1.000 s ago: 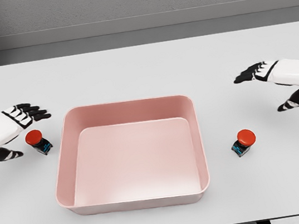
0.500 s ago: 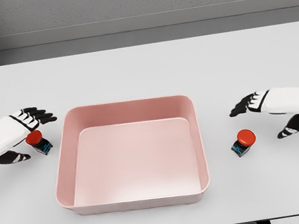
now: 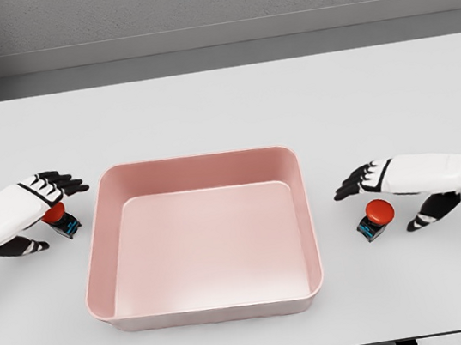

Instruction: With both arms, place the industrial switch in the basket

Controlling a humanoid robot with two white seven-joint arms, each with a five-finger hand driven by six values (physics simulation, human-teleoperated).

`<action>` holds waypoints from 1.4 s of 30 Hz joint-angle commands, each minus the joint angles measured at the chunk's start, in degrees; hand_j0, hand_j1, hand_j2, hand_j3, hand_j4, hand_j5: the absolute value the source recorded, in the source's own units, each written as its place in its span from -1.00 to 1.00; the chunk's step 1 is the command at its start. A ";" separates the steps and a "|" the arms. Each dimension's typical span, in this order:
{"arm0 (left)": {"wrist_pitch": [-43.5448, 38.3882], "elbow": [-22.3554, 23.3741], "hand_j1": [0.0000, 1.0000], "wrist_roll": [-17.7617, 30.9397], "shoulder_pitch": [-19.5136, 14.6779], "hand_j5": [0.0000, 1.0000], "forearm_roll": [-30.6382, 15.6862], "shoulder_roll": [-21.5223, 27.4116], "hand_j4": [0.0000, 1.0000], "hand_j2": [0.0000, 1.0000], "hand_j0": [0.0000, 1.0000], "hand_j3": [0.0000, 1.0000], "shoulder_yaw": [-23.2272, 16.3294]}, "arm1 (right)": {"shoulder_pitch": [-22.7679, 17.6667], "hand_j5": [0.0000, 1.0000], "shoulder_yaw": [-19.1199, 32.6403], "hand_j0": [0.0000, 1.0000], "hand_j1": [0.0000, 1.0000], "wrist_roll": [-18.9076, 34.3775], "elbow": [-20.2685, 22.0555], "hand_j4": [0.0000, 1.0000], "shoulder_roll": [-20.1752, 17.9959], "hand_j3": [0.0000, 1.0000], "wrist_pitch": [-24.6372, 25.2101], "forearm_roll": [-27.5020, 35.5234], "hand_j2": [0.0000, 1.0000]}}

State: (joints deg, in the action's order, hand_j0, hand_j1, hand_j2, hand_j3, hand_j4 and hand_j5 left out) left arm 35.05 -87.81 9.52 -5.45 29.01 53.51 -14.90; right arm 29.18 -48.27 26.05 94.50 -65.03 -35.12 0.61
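A pink basket sits in the middle of the white table. Two industrial switches with red round buttons on dark blue bases stand beside it. The left switch is just left of the basket, partly covered by my left hand, whose fingers reach over its red top and whose thumb lies to the left of it. The right switch stands right of the basket. My right hand hovers around it, fingers stretched above and past it, thumb on its right side. Both hands are open and hold nothing.
The white table runs wide behind the basket up to a grey wall. Its front edge lies just below the basket's near rim.
Both hands have moved inward and down toward their switches. The right hand travelled left and lower to straddle the right switch. The left hand dropped over the left switch. The switches have not moved.
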 commanded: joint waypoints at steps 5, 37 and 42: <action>-0.05 0.71 1.00 -0.03 0.00 1.00 -0.27 0.02 1.00 1.00 1.00 1.00 -0.04 | 0.00 1.00 -0.94 1.00 1.00 0.14 -0.37 1.00 1.66 1.00 0.12 -0.69 1.00; -0.05 -0.52 -0.23 -0.03 -0.17 -0.23 -1.23 -0.33 -0.23 -0.23 -0.23 -0.23 -0.04 | -0.88 0.44 -0.94 0.44 0.44 0.23 -1.95 0.44 2.18 0.44 0.12 -2.45 0.44; -0.05 -7.20 -0.23 -0.03 0.62 -0.23 -2.20 2.04 -0.23 -0.23 -0.23 -0.23 3.21 | -0.79 0.33 -0.77 0.33 0.33 0.14 -1.95 0.33 2.01 0.33 0.12 -2.45 0.33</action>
State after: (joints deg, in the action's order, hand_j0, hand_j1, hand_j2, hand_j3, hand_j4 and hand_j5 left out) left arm 35.05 -92.92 9.51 -4.57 27.82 54.78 -12.56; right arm 28.39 -49.12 26.26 92.53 -62.93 -35.11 -2.24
